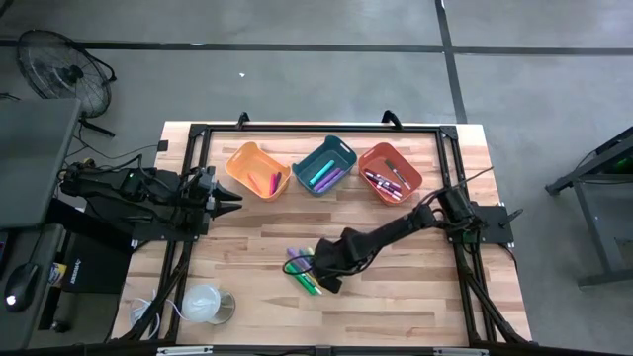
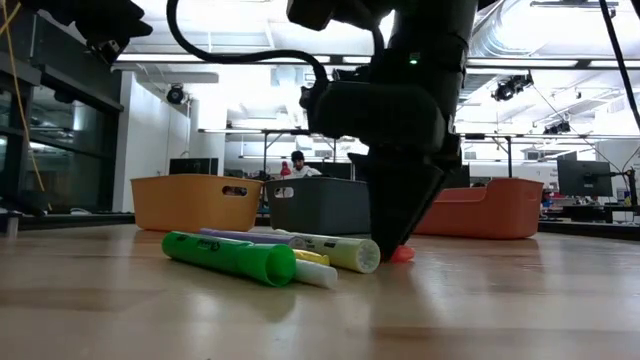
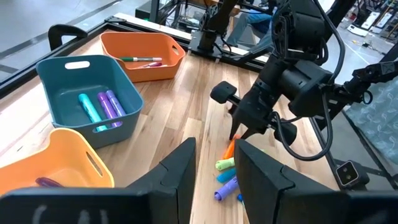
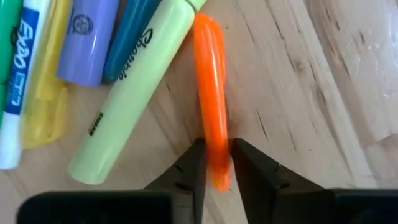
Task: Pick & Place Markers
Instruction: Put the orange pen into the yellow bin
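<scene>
The right gripper is down on the bench at the right edge of the marker pile, fingers pinching across the orange marker, whose long axis runs straight ahead between them. The left gripper waits far left, fingers part-spread.

The butcher-block table stands on a grey concrete floor crossed by dark seam lines, with a round black fan off one far corner and a dark desk along one side carrying a mouse. Across the table at its own level, the room opens into a bright workshop with a white ceiling, exposed ducts and strip lights. Monitors sit on distant benches, a person is seated far back, and a dark-framed glass partition lines one side.
</scene>
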